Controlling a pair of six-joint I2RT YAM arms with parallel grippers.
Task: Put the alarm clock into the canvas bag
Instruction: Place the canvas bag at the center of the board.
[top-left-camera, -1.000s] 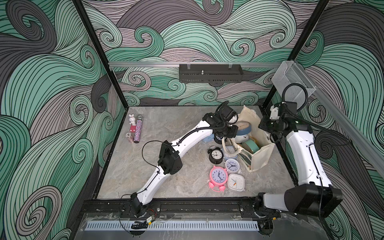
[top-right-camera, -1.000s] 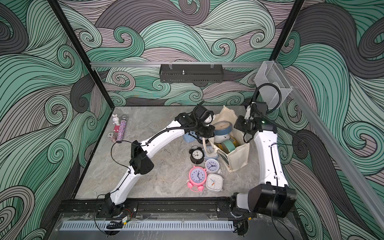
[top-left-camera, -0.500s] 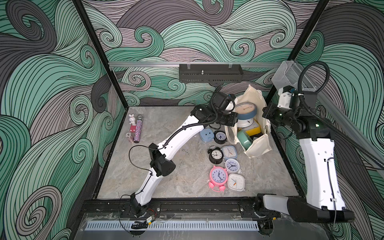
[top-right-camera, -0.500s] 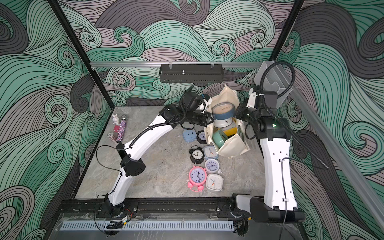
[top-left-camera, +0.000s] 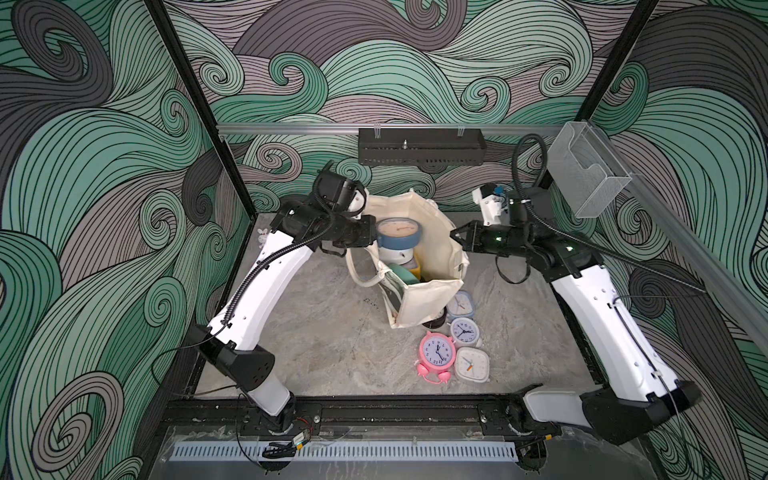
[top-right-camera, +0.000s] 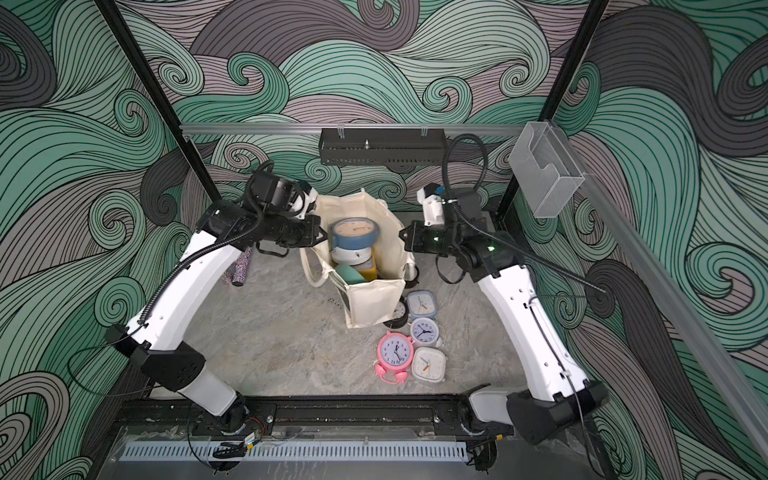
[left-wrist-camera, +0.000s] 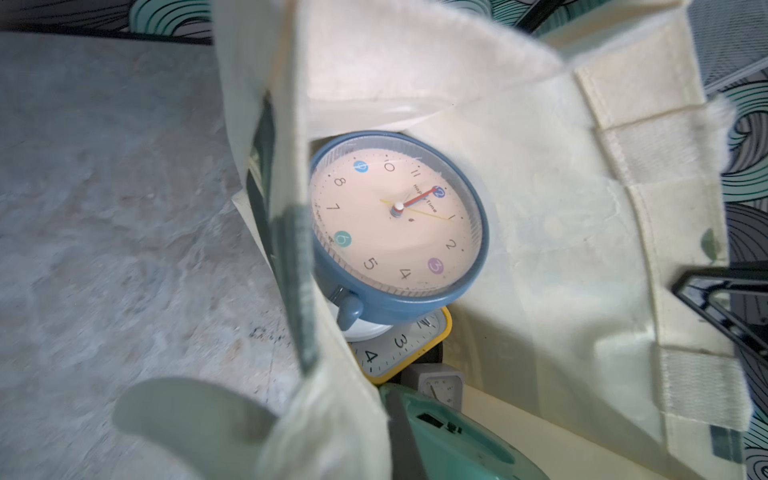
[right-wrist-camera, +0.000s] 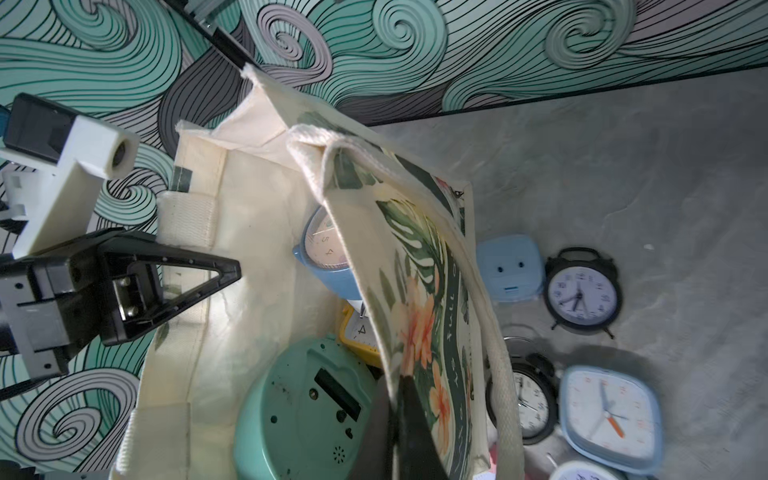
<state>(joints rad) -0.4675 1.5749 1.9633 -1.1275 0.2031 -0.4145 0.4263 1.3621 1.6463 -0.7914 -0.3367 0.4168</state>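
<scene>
The canvas bag hangs above the table, its mouth stretched wide between my two grippers. My left gripper is shut on one side of its rim. On the opposite, leaf-printed side, my right gripper is shut on the rim. Inside lie several clocks. A blue round alarm clock rests on top, face up. Under it are a yellow one and a teal one.
Several clocks lie on the table below and in front of the bag: a pink twin-bell one, a white square one, a pale round one, a blue square one and black ones. A glittery tube lies at the left.
Both arms have raised the bag off the table and pulled its mouth wide. It now hangs nearer the middle, over the clocks lying on the table.
</scene>
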